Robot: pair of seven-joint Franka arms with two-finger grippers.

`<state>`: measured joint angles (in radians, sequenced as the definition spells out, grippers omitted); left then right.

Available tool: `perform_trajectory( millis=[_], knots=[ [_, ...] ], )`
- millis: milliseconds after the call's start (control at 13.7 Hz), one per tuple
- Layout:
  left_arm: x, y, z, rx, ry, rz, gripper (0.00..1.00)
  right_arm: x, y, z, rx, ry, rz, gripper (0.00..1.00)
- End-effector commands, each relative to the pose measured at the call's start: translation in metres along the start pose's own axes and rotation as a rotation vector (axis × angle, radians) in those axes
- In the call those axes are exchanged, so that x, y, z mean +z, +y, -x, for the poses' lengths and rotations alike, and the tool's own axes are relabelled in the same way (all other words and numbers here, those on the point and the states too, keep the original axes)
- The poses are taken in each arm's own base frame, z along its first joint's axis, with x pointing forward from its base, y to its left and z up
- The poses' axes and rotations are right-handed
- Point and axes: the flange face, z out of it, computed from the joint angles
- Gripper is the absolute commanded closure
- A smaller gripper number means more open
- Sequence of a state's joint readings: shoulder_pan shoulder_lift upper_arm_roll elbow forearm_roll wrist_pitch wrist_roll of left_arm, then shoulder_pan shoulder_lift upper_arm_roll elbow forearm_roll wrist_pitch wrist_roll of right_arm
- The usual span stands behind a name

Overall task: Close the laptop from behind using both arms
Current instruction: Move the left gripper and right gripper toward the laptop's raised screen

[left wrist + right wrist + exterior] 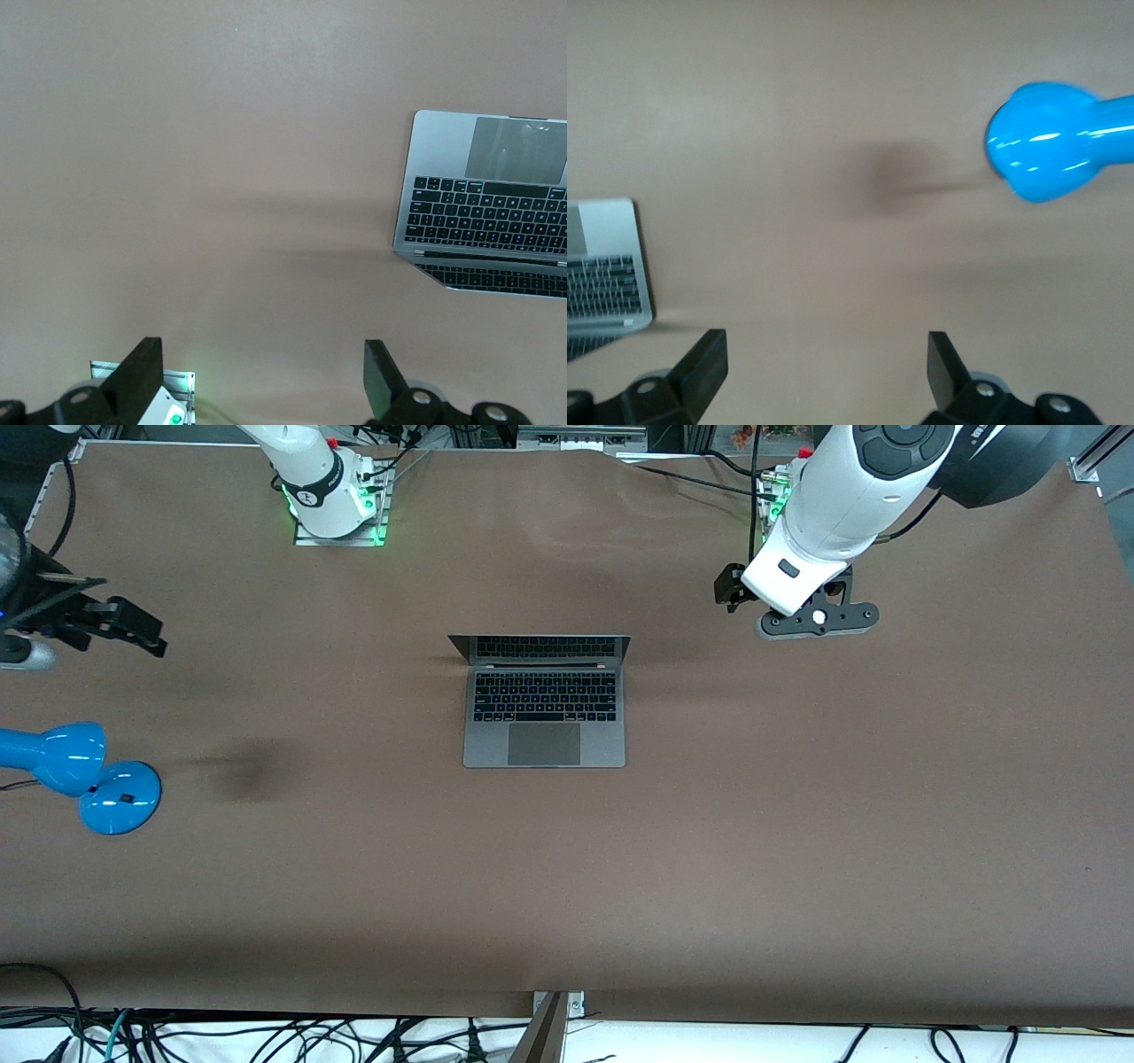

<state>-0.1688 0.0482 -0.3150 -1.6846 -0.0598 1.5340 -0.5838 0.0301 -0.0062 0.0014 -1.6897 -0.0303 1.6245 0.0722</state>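
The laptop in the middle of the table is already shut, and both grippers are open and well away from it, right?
Not quite: the laptop is open, not shut. The front view shows its keyboard and trackpad, with the lid standing up at the edge toward the arms' bases. The rest holds: the left gripper and the right gripper are both open, each over bare table away from the laptop.
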Motion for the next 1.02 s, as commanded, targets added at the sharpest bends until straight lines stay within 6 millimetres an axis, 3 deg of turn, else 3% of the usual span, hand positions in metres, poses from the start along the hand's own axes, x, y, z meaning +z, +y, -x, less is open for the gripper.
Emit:
perform_trajectory(
  millis=[0,146,292,365,511,584,658,950],
  knots=[
    [0.004,0.006,0.004,-0.007,0.005,0.017,0.0,0.027,-0.052,0.008,-0.076,-0.139,0.021,0.0],
    [0.009,0.008,0.004,-0.029,0.005,0.017,0.0,0.045,-0.108,0.02,-0.164,-0.201,0.047,0.0],
    [0.014,0.017,0.008,-0.037,0.008,0.015,0.0,0.07,-0.156,0.027,-0.071,-0.226,0.058,0.0],
    [0.014,0.021,0.01,-0.046,0.015,0.02,0.0,0.081,-0.185,0.035,-0.028,-0.219,0.061,0.1],
    [0.019,0.025,0.009,-0.068,0.018,0.023,0.0,0.103,-0.241,0.057,-0.012,-0.2,0.084,0.56],
    [0.024,0.031,0.01,-0.072,0.011,0.02,0.0,0.114,-0.264,0.069,0.011,-0.19,0.089,0.87],
    [0.028,0.041,0.014,-0.078,0.008,0.019,0.0,0.121,-0.286,0.083,0.04,-0.195,0.079,1.0],
    [0.053,0.071,0.019,-0.133,-0.027,0.009,0.08,0.147,-0.323,0.117,0.035,-0.325,0.006,1.0]
  ],
)
